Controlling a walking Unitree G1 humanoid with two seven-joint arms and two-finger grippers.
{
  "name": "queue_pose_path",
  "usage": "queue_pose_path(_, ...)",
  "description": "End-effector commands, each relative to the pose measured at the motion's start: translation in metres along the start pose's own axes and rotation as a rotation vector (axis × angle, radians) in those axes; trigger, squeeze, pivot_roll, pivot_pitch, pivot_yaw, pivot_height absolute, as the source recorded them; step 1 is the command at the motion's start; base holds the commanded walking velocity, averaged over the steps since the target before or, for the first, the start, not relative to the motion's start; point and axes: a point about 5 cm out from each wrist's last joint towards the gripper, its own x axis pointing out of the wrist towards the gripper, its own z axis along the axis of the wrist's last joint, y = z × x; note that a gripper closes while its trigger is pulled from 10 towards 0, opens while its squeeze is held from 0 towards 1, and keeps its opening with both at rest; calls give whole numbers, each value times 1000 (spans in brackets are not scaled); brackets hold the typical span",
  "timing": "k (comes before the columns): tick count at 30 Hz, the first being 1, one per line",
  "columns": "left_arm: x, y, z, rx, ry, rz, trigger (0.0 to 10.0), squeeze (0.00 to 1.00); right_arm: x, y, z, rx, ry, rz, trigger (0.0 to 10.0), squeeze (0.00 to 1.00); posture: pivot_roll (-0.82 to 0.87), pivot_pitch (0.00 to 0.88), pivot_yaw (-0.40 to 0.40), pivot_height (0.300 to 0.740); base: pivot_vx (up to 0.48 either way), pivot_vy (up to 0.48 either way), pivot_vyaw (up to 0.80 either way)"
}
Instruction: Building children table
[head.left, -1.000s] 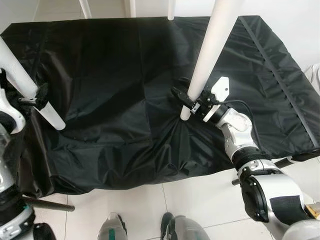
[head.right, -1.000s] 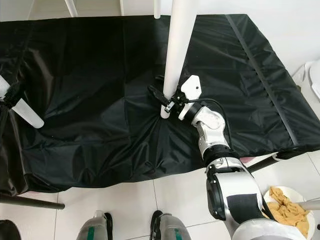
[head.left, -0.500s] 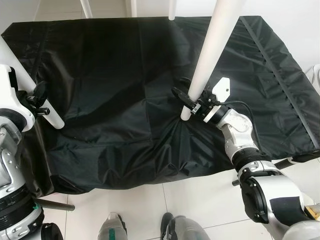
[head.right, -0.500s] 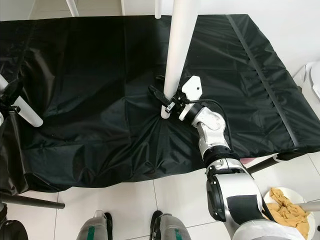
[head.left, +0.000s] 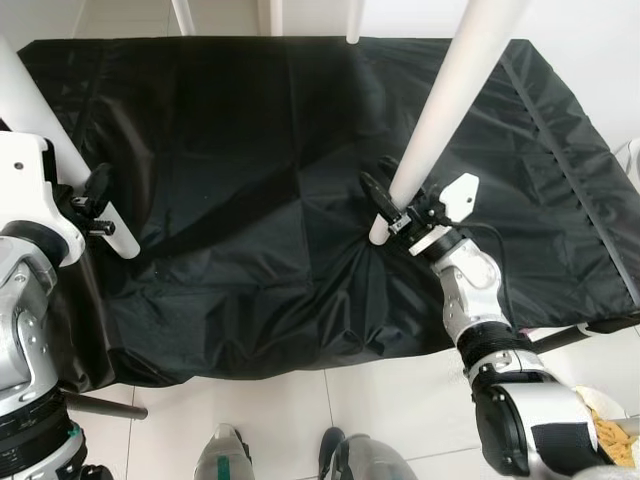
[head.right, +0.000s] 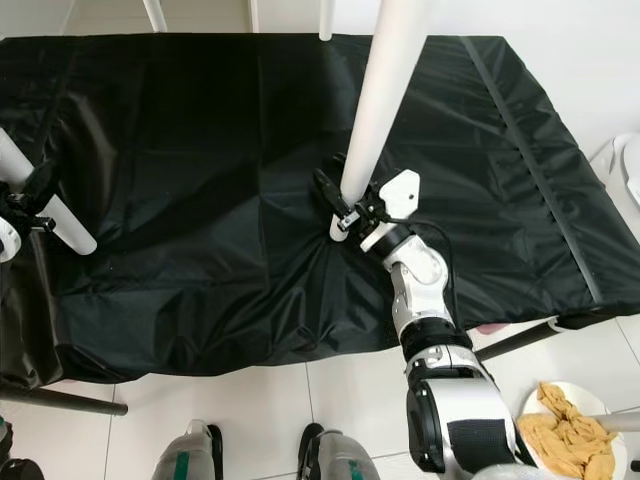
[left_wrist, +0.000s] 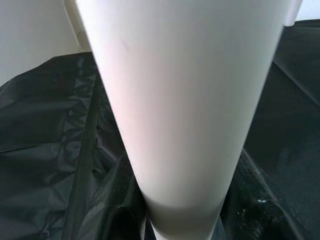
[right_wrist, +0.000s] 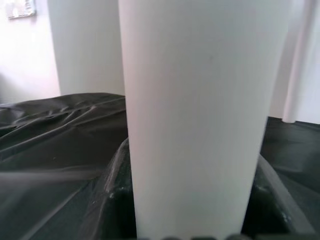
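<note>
A white table leg (head.left: 450, 110) is clenched near its lower end by the right gripper (head.left: 392, 212), its tip pressed on the black cloth (head.left: 250, 150) just below the fingers. A second white leg (head.left: 60, 160) is grasped near its lower end by the left gripper (head.left: 92, 205) at the cloth's left edge, well apart from the right gripper.

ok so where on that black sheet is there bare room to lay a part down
Widest free patch: the black sheet between the left leg and the right leg. Another lies from the right leg to the sheet's right edge. It is crowded around the right gripper and the left gripper.
</note>
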Motion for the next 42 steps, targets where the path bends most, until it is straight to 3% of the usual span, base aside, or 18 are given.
queue_pose_path(1, -2, -5, 2, 68, -6, -29, 10000, 0, -29, 6, -30, 111, 138, -113, 10000, 0, 232, 218, 2, 740, 0, 0, 0)
queue_pose_path(7, -3, -9, 3, 86, -17, -44, 10000, 0, -33, 9, -24, 86, 91, -197, 10000, 0, 226, 222, 4, 740, 0, 0, 0)
queue_pose_path(11, -6, -14, 3, 94, -29, -66, 10000, 0, -43, 12, -14, -6, 36, -302, 10000, 0, 222, 233, 15, 740, 0, 0, 0)
queue_pose_path(16, -8, -20, 7, 109, -58, -89, 10000, 0, -48, 15, -6, -56, -9, -349, 10000, 0, 227, 237, 30, 740, 0, 0, 0)
queue_pose_path(22, -11, -35, 38, 175, -170, -149, 10000, 0, -50, 15, 7, -111, -69, -403, 10000, 0, 249, 235, 81, 740, 0, 0, 0)
queue_pose_path(29, -12, -41, 52, 184, -204, -181, 10000, 0, -51, 18, 0, -92, -37, -422, 10000, 0, 276, 232, 94, 740, 0, 0, 0)
queue_pose_path(36, -18, -42, 62, 200, -220, -183, 10000, 0, -41, 22, 1, -55, -32, -421, 10000, 0, 300, 232, 93, 740, 0, 0, 0)
queue_pose_path(42, -29, -23, 53, 178, -167, -110, 10000, 0, -31, 9, 11, -24, -27, -324, 10000, 0, 315, 239, 50, 740, 0, 0, 0)
